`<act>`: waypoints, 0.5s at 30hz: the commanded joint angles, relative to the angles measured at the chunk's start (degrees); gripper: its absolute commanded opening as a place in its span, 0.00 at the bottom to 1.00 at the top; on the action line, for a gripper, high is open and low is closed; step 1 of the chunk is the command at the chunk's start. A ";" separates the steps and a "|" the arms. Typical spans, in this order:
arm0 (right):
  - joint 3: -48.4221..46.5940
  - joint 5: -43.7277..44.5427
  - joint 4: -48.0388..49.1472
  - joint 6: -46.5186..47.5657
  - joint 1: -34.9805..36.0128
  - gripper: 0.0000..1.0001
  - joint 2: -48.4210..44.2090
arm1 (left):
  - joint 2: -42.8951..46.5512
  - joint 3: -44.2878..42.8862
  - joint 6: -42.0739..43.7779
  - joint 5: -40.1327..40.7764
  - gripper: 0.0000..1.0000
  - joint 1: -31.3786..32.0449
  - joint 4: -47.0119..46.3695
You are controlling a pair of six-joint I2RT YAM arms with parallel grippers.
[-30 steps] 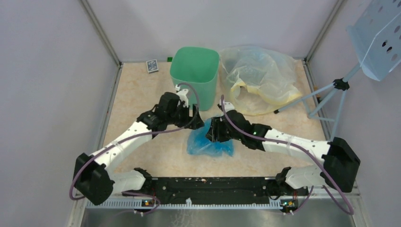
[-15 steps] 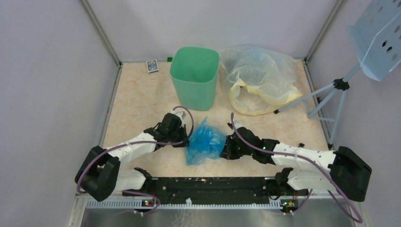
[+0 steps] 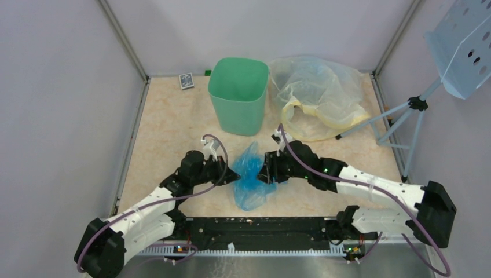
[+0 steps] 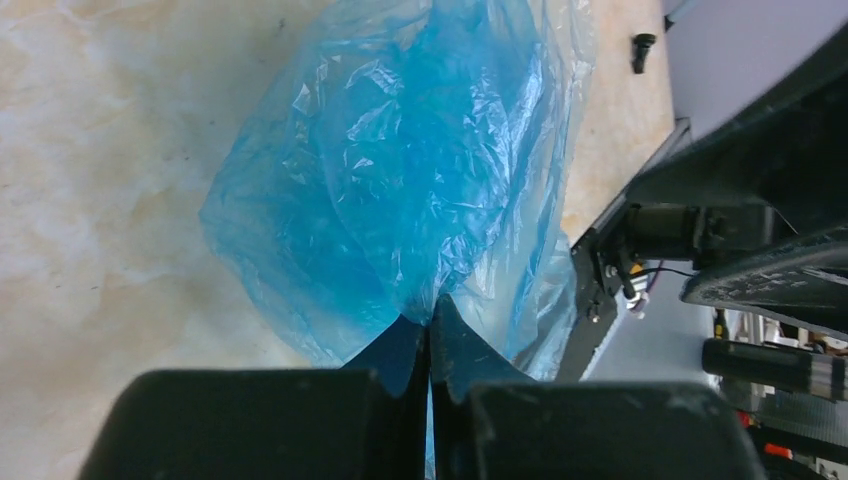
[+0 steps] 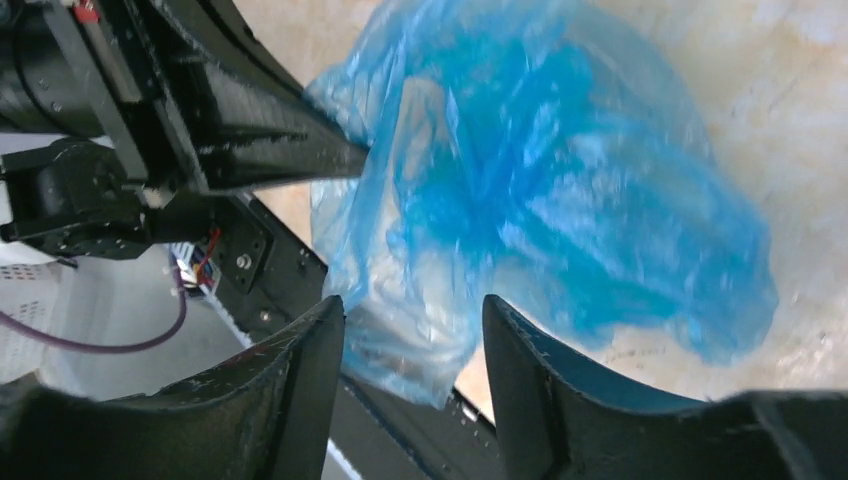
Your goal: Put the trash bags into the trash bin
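The blue trash bag (image 3: 251, 179) (image 4: 420, 180) (image 5: 540, 180) hangs crumpled between both arms near the table's front middle. My left gripper (image 3: 234, 175) (image 4: 430, 310) is shut on a fold at the bag's left side, with plastic pinched between the fingertips. On the bag's right side my right gripper (image 3: 266, 174) (image 5: 415, 305) stands open, and loose plastic lies in front of its spread fingers (image 5: 310, 350). The mint-green trash bin (image 3: 238, 92) stands upright behind the bag, at the back middle.
A large clear yellowish bag (image 3: 315, 98) lies right of the bin. A small card box (image 3: 186, 80) sits at the back left. A pale-blue perforated panel (image 3: 466, 46) on a tripod (image 3: 405, 124) stands at the right. The black base rail (image 3: 260, 226) runs along the front edge.
The right gripper has opened and let go of the bag. The left gripper closed on the bag's left side, so the bag is now gathered and hangs lower in front.
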State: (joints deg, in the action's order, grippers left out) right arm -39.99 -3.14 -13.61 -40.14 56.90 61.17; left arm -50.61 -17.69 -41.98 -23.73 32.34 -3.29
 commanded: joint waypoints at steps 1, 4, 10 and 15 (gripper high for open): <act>-5.53 0.68 -2.59 4.76 0.80 0.58 6.68 | 2.57 1.46 -1.28 -3.65 0.00 -0.15 -4.60; -7.17 -1.82 -3.14 5.38 1.23 0.59 12.47 | 2.96 1.75 -1.35 -3.53 0.00 -0.21 -3.83; -2.73 -3.38 2.12 2.48 2.40 0.40 14.91 | 4.00 3.00 -2.46 -3.55 0.00 -0.17 -4.82; -1.96 -1.59 1.23 1.87 2.42 0.00 10.95 | 5.31 2.66 -2.91 -0.09 0.00 -0.20 -2.07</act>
State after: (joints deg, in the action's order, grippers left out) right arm -42.33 -5.69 -14.59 -37.52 58.76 76.51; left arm -46.89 -14.90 -44.10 -26.13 32.34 -4.71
